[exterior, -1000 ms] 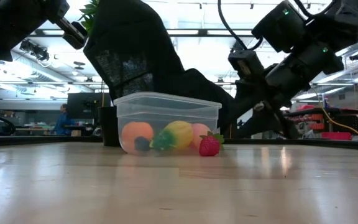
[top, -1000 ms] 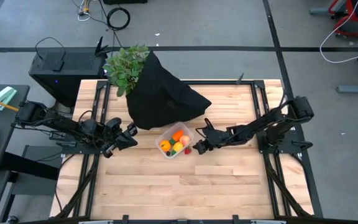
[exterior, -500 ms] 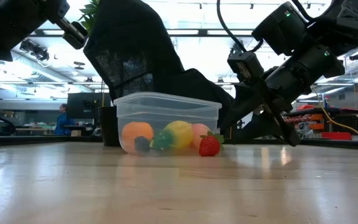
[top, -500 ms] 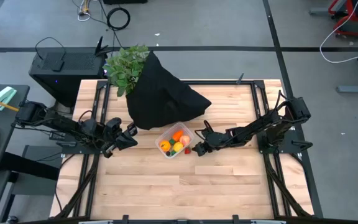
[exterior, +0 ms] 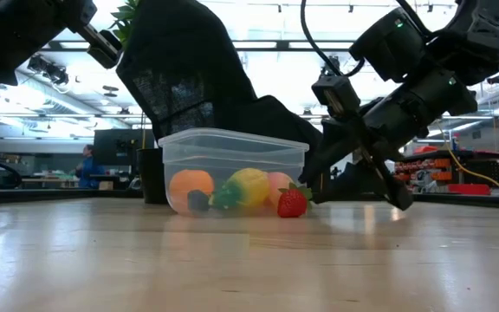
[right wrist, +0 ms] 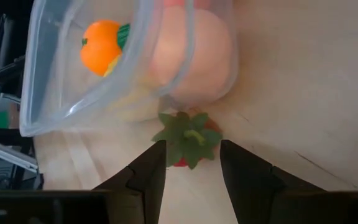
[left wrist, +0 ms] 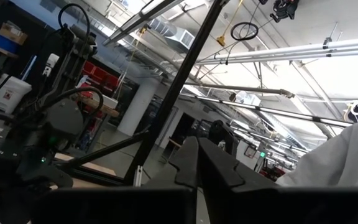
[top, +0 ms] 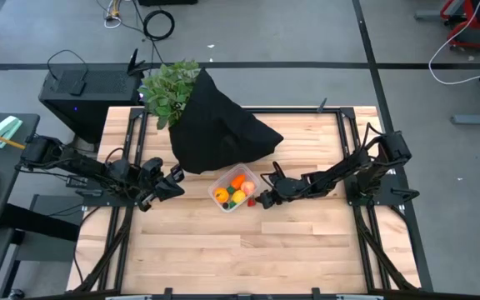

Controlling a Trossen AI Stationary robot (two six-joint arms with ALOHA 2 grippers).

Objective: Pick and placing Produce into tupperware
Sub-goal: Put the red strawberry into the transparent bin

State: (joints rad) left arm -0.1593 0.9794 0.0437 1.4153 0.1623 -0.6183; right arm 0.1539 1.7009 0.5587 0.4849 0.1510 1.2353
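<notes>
The clear plastic container (top: pixel 235 191) sits near the middle of the wooden table (top: pixel 248 250), just in front of a heap of black cloth (top: pixel 219 129) with a leafy green plant (top: pixel 167 90) at its far left corner. Seen from above, the container's long axis runs diagonally, from the near left toward the far right. Inside it lie an orange ball (exterior: pixel 191 187), a yellow piece (exterior: pixel 249 185), a pale pink fruit (exterior: pixel 277 186), a small dark berry (exterior: pixel 198 200) and an orange piece with a green top (right wrist: pixel 101 46).

A red strawberry (exterior: pixel 292 203) lies on the table outside the container, touching or just beside its right-hand wall. In the right wrist view its green leafy cap (right wrist: pixel 187 137) faces the camera, so its long axis points roughly along the gripper's line of reach, tip away.

The right gripper (right wrist: pixel 192 163) is low over the table just right of the container, its two fingers open on either side of the strawberry. The fingers (right wrist: pixel 146 171) flank the leafy cap closely; whether they touch it cannot be told.

The left gripper (top: pixel 172 182) hangs at the left side of the table, well apart from the container, with its fingers closed and nothing between them.
</notes>
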